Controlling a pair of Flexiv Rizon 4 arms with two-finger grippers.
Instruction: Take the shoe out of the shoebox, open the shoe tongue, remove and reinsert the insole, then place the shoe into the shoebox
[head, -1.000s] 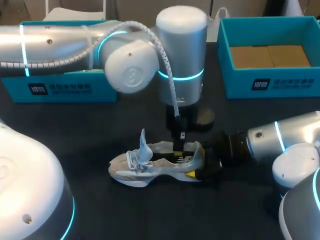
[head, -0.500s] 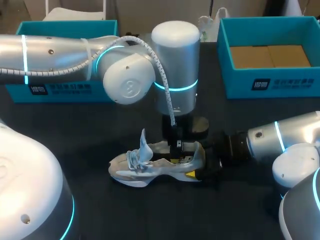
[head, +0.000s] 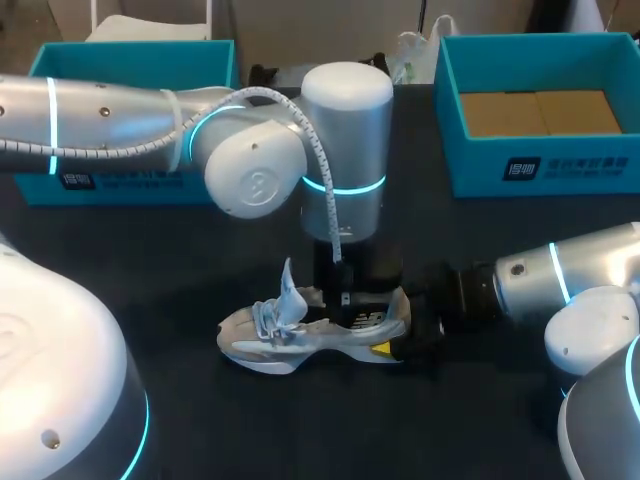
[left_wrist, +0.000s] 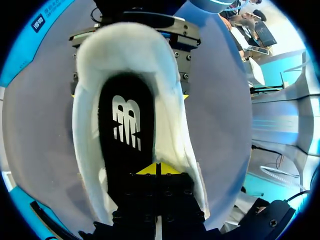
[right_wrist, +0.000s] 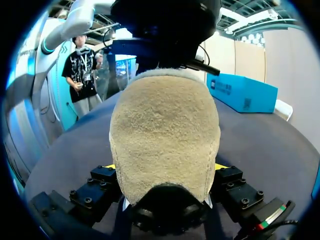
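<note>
A white and grey sneaker (head: 300, 335) lies on its sole on the black table, toe to the left, tongue (head: 288, 290) pulled up. My left gripper (head: 345, 300) points straight down into the shoe's opening. In the left wrist view its yellow tips (left_wrist: 159, 169) are shut together, down on the black insole (left_wrist: 125, 125) with a white logo inside the shoe (left_wrist: 175, 100). My right gripper (head: 395, 340) comes in level from the right. In the right wrist view the right gripper (right_wrist: 165, 167) is clamped on the beige suede heel (right_wrist: 165, 125), one finger on each side.
An open teal shoebox (head: 540, 165) with a cardboard floor stands at the back right. A second teal box (head: 120, 185) sits at the back left, partly behind my left arm. Bare black table lies in front of the shoe.
My left arm has come down and a little leftward, carrying its shut gripper along the shoe's opening toward the tongue. The shoe and the right arm have stayed put.
</note>
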